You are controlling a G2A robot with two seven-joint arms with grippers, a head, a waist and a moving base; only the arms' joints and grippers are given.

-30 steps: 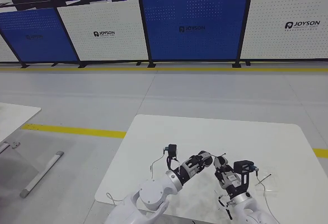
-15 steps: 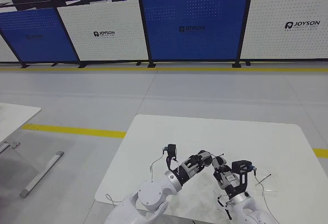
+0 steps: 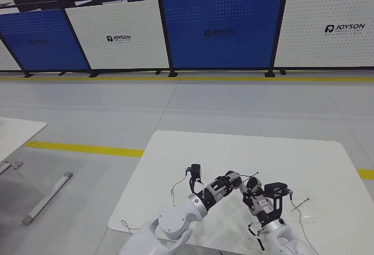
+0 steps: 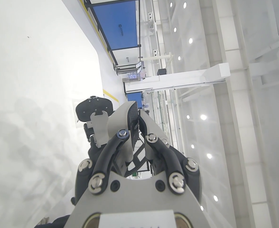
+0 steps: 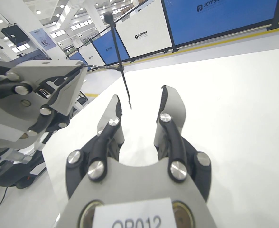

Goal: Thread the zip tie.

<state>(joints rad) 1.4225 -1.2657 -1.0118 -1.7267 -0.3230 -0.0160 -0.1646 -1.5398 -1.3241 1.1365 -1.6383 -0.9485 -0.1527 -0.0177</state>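
White surface (image 3: 193,153) takes up the lower centre of the top view. Both arms meet low in that frame, just right of centre, raised off the surface, probably so the tie hangs free for threading.

The left pincer (image 5: 82,66) is clamped on one end of the zip tie (image 5: 117,46) and holds it out toward the other arm, likely to present the loose end. The right pincer (image 5: 140,99) is apart. Its fingers (image 5: 114,106) look to sit either side of the dangling tip without touching it, seemingly posed to catch that tip. The zip tie is in the air between the two pincers, above the surface.

Hard to make out:
- A short strand from the left pincer meets the long strand at a small knot-like spot. Can't tell whether that is the head with the tail through it or just a crossing.
- The dark blob at the far end may be the head; unclear.
- How far the tip is from the right pincer is uncertain.
- In the left wrist view the pads (image 4: 133,117) are pressed together and the grip point is hidden between them.
- In the top view the tie is too thin to trace.
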